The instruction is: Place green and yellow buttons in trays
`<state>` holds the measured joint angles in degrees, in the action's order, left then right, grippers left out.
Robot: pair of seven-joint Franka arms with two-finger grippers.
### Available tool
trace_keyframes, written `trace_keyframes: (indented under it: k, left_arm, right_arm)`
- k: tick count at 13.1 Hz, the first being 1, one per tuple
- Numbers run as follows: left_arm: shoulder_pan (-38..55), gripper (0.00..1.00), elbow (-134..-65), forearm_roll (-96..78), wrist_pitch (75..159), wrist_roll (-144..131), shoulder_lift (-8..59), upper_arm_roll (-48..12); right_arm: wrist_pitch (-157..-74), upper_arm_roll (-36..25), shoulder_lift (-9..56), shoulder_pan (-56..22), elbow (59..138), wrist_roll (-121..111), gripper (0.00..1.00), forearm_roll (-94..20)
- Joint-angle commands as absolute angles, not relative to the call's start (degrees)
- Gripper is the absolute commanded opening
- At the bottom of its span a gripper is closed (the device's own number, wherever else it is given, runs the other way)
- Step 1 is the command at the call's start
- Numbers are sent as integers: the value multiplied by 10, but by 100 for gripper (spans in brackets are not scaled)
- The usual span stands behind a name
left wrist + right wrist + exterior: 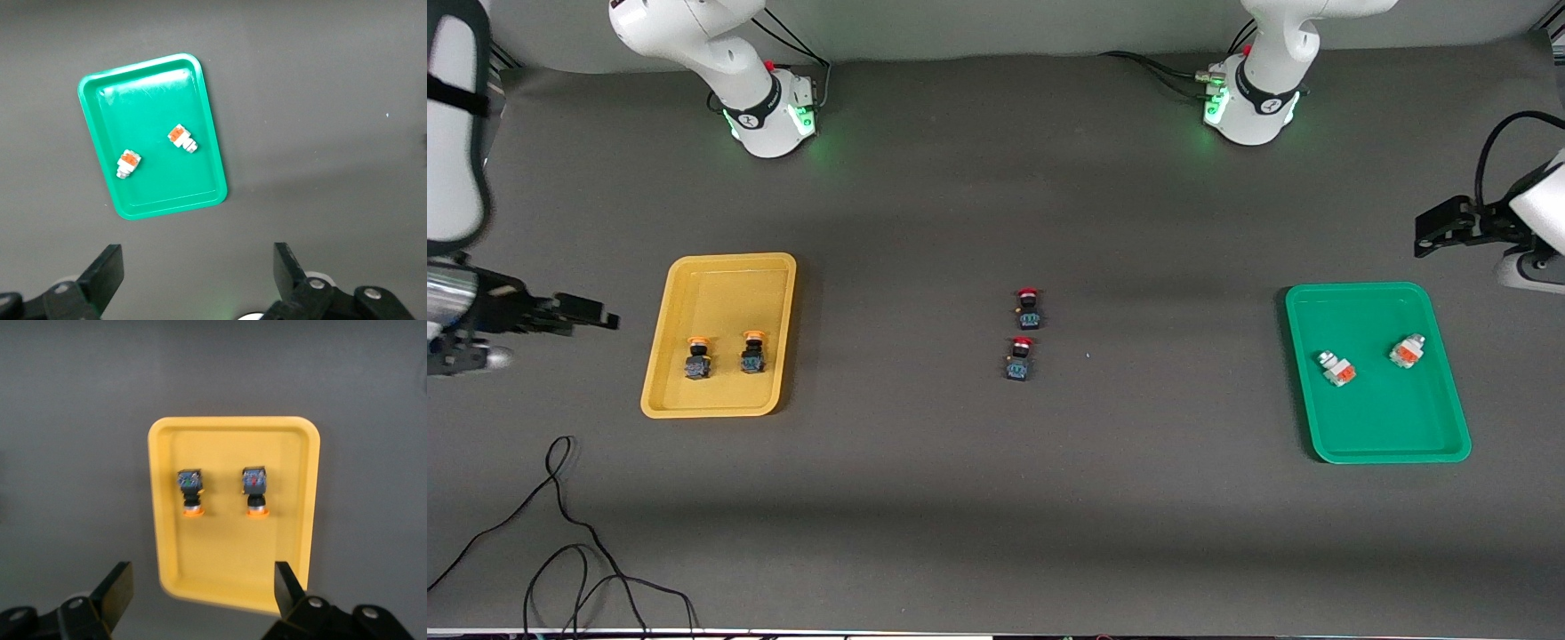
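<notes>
Right pincer [591,313] released, mid-left of front frame, beside yellow tray [720,267] w/ 2 yellow-cap buttons [698,357]. Left pincer [1436,233] released, upper right, above green tray [1369,293] w/ 2 whitish blocks [1336,368].

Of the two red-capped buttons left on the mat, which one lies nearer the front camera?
The red-capped button lower in the front view, lying just below its twin; both lie on the bare mat between the trays.
</notes>
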<state>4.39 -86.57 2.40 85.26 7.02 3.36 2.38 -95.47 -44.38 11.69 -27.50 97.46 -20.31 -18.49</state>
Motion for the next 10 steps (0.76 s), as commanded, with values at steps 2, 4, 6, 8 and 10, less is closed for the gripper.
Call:
trace_keyframes:
  k: [2, 4, 6, 8, 10]
  left_arm:
    - [56, 100, -874, 15, 857, 8, 28, 26]
    - [55, 100, -874, 14, 857, 1, 28, 27]
    - [56, 100, -874, 13, 854, -4, 27, 27]
    - [56, 100, -874, 14, 855, -5, 27, 27]
    - [57, 100, -874, 14, 855, -6, 26, 27]
  right_arm:
    - [-812, -447, 132, -279, 825, -141, 95, -125]
    - [-775, -435, 139, -293, 768, -114, 95, -82]
    - [-770, -434, 138, -308, 761, -107, 100, -83]
    - [-770, -433, 138, -314, 762, -105, 100, -85]
    - [-770, -428, 138, -318, 761, -74, 100, -88]
